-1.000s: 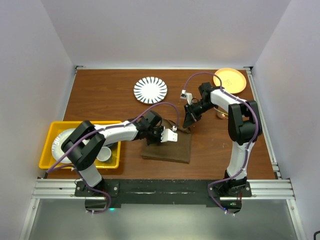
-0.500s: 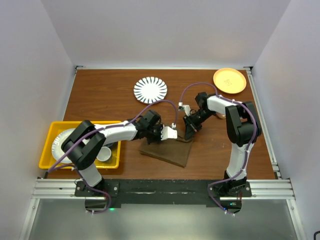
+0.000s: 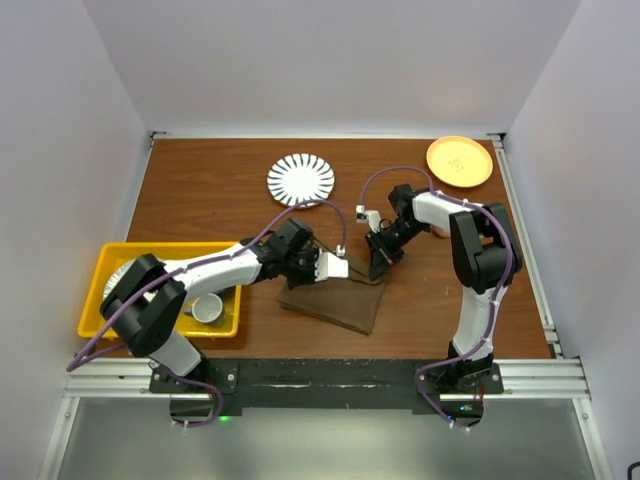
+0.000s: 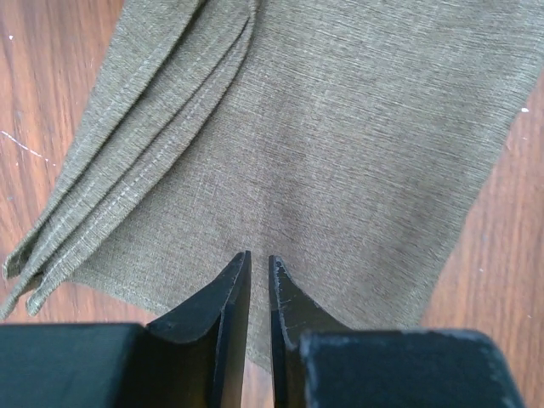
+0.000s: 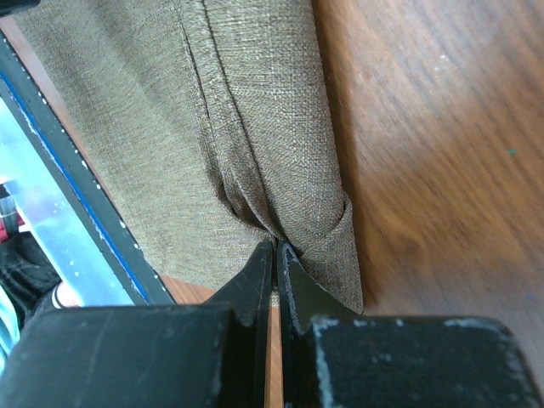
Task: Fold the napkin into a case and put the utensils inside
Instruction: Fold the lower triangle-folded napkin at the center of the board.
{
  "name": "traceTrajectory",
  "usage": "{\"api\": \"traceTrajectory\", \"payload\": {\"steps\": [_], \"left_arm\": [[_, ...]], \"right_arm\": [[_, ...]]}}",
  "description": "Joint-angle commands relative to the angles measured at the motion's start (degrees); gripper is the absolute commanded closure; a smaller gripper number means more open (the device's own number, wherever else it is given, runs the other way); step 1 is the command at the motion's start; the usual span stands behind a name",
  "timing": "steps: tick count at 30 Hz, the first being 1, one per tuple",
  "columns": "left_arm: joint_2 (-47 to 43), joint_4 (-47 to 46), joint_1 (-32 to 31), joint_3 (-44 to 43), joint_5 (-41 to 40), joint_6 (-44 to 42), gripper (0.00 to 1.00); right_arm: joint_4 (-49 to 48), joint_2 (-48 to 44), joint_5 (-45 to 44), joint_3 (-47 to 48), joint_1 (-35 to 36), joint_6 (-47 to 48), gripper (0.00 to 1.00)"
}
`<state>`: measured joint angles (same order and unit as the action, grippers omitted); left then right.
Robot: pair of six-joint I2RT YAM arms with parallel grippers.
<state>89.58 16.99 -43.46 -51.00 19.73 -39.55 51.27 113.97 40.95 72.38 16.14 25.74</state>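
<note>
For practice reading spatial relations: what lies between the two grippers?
The far edge of the napkin spans from the left gripper to the right gripper; the top view shows it.

In the top view we record even, diffuse light from above: the table (image 3: 200,200) is uniformly bright, and shadows beneath the arms are short and soft. In the left wrist view the weave of the napkin (image 4: 340,153) is sharp, whereas the left gripper (image 4: 260,257) at the lower edge is dark and slightly soft. In the right wrist view we note a pale sheen on the wood at upper right, a shadow along the cloth's right edge, and an underexposed right gripper (image 5: 275,245).
</note>
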Motion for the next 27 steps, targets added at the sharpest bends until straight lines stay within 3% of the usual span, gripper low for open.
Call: {"api": "traceTrajectory", "payload": {"steps": [1, 5, 10, 27], "left_arm": [[-0.5, 0.0, -2.1, 0.9, -0.1, 0.8, 0.82], [3.4, -2.9, -4.0, 1.9, -2.4, 3.4, 0.85], [7.1, -4.9, -4.1, 2.2, -5.0, 7.5, 1.00], [10.1, -4.2, -3.2, 1.5, -6.3, 10.9, 1.00]], "right_arm": [[-0.1, -2.0, -1.4, 2.9, 0.6, 0.5, 1.00], [1.2, -3.8, -1.3, 3.6, 1.7, 1.2, 1.00], [4.4, -6.0, -1.8, 3.2, 3.3, 2.9, 1.00], [6.9, -6.2, -8.3, -3.4, 4.3, 7.9, 1.00]]}}
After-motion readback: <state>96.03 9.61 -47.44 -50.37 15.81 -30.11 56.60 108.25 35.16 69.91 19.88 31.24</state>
